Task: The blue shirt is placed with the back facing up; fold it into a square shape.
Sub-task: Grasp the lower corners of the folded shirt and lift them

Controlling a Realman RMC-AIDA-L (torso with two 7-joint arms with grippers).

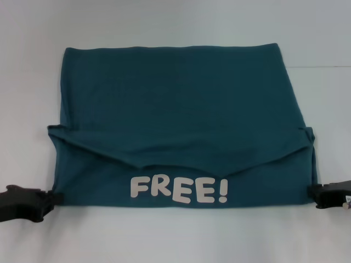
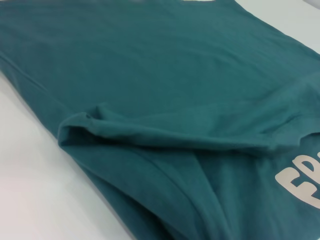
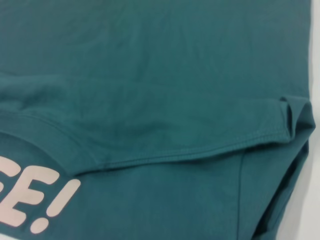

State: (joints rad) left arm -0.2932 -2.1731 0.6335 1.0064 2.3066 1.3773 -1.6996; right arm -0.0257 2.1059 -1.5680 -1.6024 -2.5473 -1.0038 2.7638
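Blue shirt [image 1: 181, 104] lies flat on the white table [image 1: 175, 22], folded, its white "FREE!" print [image 1: 178, 190] near the front edge — sleeves overlapping above it. Left gripper [image 1: 53, 198] touches the shirt's front left corner; right gripper [image 1: 313, 192] touches the front right corner — both claws are clamped.

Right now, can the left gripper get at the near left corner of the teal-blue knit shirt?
Yes. The left gripper sits on the white table right at the near left corner of the teal-blue knit shirt, with nothing between them. It already touches the cloth.
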